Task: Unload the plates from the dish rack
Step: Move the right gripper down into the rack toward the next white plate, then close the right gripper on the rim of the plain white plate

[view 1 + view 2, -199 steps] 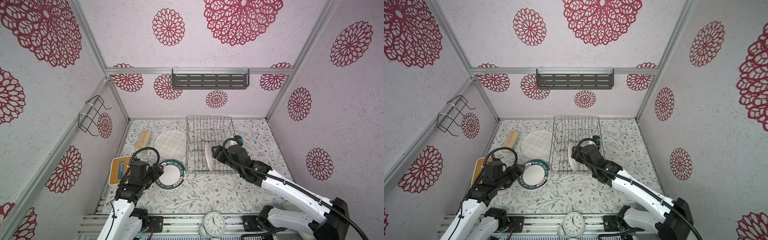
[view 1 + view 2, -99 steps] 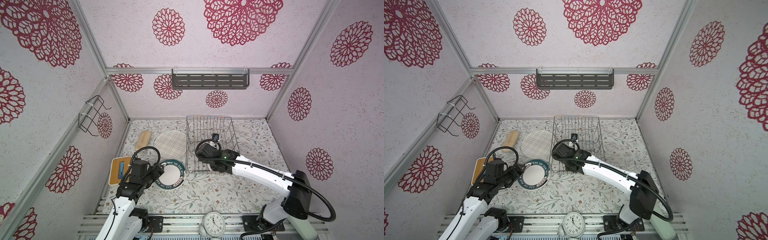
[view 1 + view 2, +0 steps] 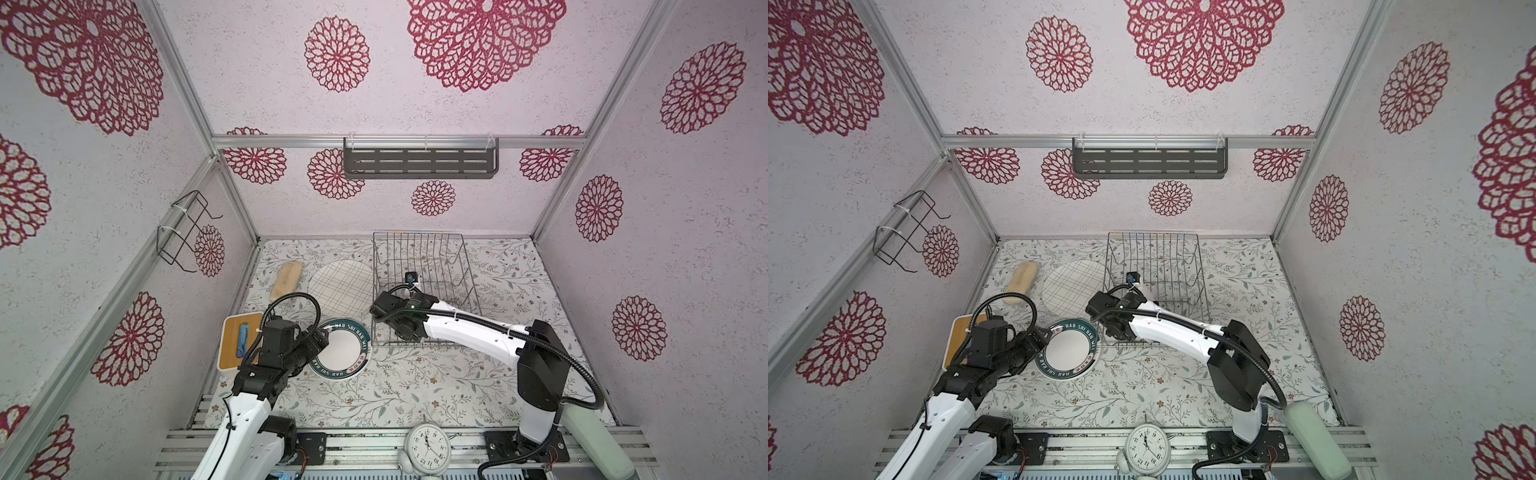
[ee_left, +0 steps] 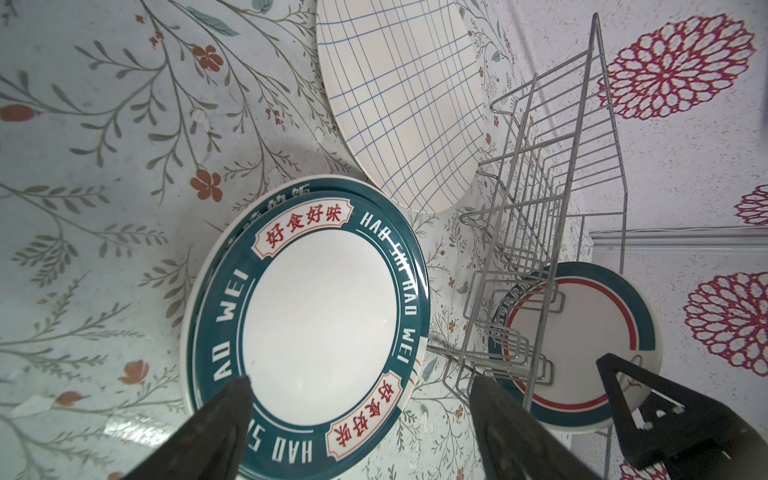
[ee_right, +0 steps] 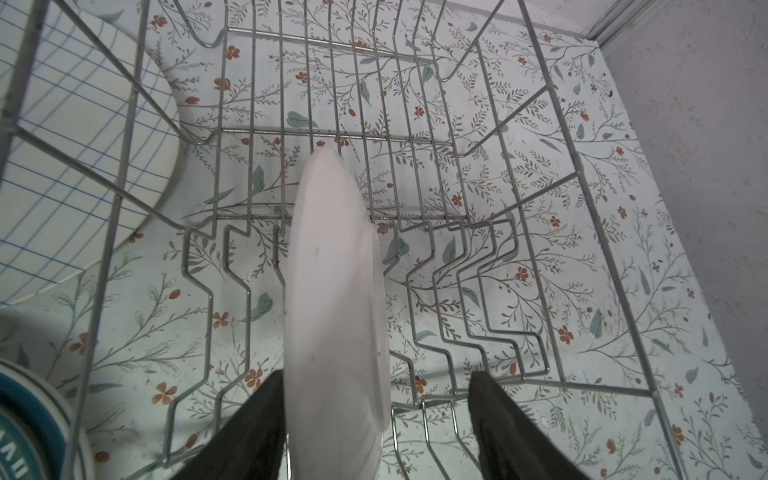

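Observation:
The silver wire dish rack (image 3: 432,266) stands at the back middle of the table. One white-backed plate (image 5: 336,291) stands upright on edge in it, with a teal and red rim in the left wrist view (image 4: 582,345). My right gripper (image 5: 376,374) is open astride this plate; one finger (image 5: 266,415) touches it and the other stands apart. In both top views my right gripper (image 3: 403,330) hides that plate. A cream grid plate (image 3: 340,286) and a stack of teal-rimmed plates (image 3: 345,349) lie left of the rack. My left gripper (image 4: 361,399) hangs open over the stack's left edge.
A wooden board with a blue item (image 3: 241,340) lies at the front left and a tan brush (image 3: 286,280) behind it. A white clock (image 3: 428,446) sits at the front edge. A black wire holder (image 3: 183,232) and a grey slotted shelf (image 3: 419,160) hang on the walls.
My right arm has swung in from the right so that its wrist now covers the upright plate, and its jaws have narrowed around it. The left arm has not moved.

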Motion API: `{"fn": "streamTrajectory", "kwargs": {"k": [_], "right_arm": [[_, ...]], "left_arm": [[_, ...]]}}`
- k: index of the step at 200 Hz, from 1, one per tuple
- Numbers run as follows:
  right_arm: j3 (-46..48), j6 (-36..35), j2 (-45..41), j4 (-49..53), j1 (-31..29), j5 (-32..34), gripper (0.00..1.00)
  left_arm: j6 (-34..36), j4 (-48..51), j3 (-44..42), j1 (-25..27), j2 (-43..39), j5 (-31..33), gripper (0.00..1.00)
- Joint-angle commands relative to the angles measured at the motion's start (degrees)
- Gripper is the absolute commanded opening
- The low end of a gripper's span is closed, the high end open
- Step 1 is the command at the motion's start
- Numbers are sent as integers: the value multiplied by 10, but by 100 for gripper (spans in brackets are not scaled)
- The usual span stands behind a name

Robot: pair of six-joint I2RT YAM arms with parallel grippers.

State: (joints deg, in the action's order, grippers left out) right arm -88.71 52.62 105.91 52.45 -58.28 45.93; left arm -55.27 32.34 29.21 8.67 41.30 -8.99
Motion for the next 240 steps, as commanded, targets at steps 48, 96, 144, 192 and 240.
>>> {"fn": "streamTrajectory", "kwargs": {"k": [48, 96, 144, 192, 240], "right_arm": [[-26, 29, 26, 55, -2, 57, 54], [-31, 29, 43, 59, -2, 61, 46], [-28, 33, 49, 62, -2, 60, 39], [-27, 36, 48, 61, -2, 61, 33], [-27, 39, 50, 63, -2, 60, 27]], "left_arm": [[10, -18, 5, -3, 4, -6, 86], [9, -23, 5, -3, 9, -8, 86], [9, -22, 5, -3, 7, -10, 87], [9, -19, 6, -3, 1, -10, 86], [9, -18, 7, -3, 2, -10, 87]]}}
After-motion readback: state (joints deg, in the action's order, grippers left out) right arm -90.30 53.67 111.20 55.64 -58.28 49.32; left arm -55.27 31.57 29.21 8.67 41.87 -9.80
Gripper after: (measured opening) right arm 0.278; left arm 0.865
